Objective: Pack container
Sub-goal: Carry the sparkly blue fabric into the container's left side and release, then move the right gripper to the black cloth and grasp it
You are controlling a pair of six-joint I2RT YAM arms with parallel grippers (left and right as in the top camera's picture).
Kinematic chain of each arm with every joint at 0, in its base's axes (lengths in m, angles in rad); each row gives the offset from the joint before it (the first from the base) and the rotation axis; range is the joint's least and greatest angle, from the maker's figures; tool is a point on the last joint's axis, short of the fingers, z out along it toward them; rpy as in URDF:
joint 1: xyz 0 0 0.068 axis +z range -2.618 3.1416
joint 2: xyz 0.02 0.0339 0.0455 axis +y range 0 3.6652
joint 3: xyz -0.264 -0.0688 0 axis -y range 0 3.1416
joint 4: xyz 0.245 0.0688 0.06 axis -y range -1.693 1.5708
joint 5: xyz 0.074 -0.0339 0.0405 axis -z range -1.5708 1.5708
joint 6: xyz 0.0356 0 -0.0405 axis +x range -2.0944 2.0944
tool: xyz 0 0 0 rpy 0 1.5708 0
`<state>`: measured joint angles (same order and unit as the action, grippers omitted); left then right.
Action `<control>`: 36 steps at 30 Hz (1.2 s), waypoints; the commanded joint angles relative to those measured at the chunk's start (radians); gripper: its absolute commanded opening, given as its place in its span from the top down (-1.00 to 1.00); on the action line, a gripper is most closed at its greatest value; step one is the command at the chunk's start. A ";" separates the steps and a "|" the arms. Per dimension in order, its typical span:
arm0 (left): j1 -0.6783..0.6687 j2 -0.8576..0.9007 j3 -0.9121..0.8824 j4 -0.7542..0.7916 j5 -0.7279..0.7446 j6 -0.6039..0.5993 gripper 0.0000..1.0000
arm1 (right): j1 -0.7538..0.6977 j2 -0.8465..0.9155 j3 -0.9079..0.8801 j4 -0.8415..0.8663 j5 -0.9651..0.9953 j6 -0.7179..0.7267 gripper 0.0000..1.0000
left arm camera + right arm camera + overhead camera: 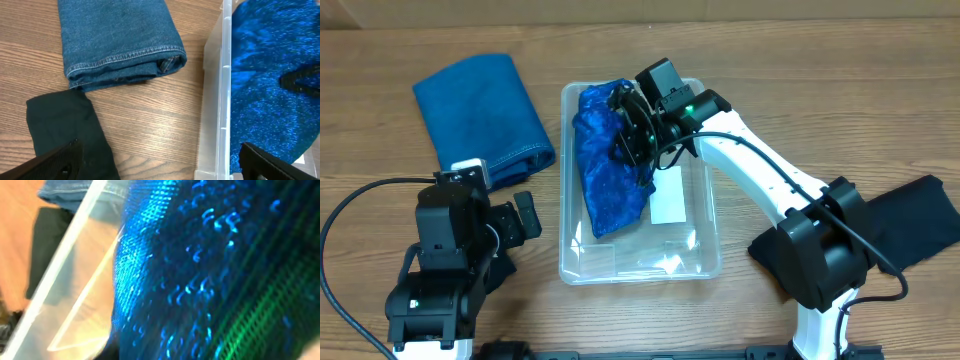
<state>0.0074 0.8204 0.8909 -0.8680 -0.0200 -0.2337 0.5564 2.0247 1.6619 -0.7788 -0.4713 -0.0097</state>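
Observation:
The clear plastic container (640,275) stands mid-table with a white label (668,195) on its base. A shiny blue cloth (605,180) lies bunched in its left half. My right gripper (628,130) is down in the container's far end, partly open at the blue cloth's upper part. The right wrist view is filled by the blurred blue cloth (200,255), with the container wall (75,245) at left. My left gripper (160,167) is open and empty just left of the container wall (217,100); the blue cloth (270,60) shows behind that wall.
Folded blue jeans (480,105) lie far left of the container and also show in the left wrist view (115,40). A black cloth (65,130) lies under my left gripper. Another black cloth (920,215) lies at the right edge.

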 commanded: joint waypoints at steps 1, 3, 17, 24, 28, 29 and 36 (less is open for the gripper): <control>0.005 -0.004 0.028 -0.001 -0.013 0.013 -1.00 | -0.001 -0.001 -0.019 0.001 0.135 0.025 0.07; 0.005 -0.004 0.028 -0.016 -0.013 0.013 -1.00 | -0.002 0.000 -0.020 -0.009 0.268 0.068 0.00; 0.005 -0.004 0.028 -0.018 -0.013 0.013 -1.00 | -0.201 -0.430 0.093 -0.240 0.708 0.385 -0.70; 0.005 -0.004 0.028 -0.018 -0.013 0.013 -1.00 | -0.874 -0.538 0.015 -0.657 0.254 0.328 -0.71; 0.005 -0.004 0.028 -0.018 -0.013 0.013 -1.00 | -1.141 -0.705 -0.252 -0.635 0.221 0.316 -0.81; 0.005 -0.004 0.028 -0.018 -0.013 0.013 -1.00 | -1.200 -0.733 -0.328 -0.608 0.199 0.316 -0.90; 0.005 -0.004 0.028 -0.018 -0.013 0.013 -1.00 | -1.402 -0.753 -0.856 -0.277 0.051 0.293 -1.00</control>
<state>0.0074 0.8204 0.8917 -0.8909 -0.0235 -0.2337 -0.8394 1.2839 0.9051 -1.1160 -0.3576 0.2935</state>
